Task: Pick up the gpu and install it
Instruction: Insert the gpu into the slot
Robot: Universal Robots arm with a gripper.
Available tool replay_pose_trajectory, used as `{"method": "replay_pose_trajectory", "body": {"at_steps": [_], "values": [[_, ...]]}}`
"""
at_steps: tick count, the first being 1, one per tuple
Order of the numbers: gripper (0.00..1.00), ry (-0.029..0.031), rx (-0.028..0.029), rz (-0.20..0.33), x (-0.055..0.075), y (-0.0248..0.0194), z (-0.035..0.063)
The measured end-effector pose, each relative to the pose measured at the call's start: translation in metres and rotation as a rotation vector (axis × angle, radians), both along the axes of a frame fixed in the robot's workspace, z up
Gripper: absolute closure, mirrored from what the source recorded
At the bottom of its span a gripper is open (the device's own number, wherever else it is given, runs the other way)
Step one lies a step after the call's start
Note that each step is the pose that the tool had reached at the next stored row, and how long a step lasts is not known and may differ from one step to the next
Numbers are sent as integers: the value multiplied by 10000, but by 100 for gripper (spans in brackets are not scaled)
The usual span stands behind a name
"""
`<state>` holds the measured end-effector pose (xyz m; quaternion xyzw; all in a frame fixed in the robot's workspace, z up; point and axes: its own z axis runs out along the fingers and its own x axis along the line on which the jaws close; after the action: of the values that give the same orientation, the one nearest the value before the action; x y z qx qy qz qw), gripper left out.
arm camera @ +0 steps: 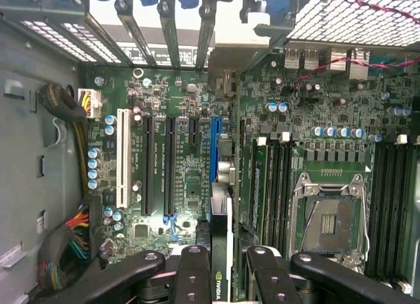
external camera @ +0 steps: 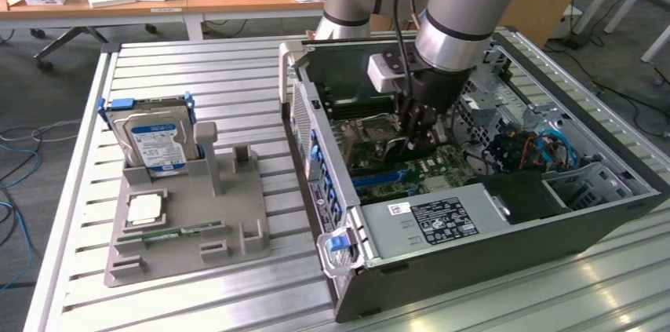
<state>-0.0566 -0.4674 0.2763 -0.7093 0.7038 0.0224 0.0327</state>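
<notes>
The gripper held the gpu between half-closed jaws, pinching its two flat faces so the card hung edge-down inside the open computer case. It sat over the motherboard, running along the blue slot (bracket end toward the rear openings), probably to meet the slot squarely.

My arm is cut off by the upper edge of the exterior view. There my gripper sits inside the computer case, its fingertips lost against dark parts. In the wrist view the gpu between my fingers shows edge-on and runs off the picture's edge. The hard drive label is too small to read.
</notes>
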Motion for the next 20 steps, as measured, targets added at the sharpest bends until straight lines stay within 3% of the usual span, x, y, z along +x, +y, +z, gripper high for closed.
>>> {"method": "replay_pose_trajectory", "body": {"at_steps": [20], "values": [[74,0,-1,3,-47,-4,-20]]}}
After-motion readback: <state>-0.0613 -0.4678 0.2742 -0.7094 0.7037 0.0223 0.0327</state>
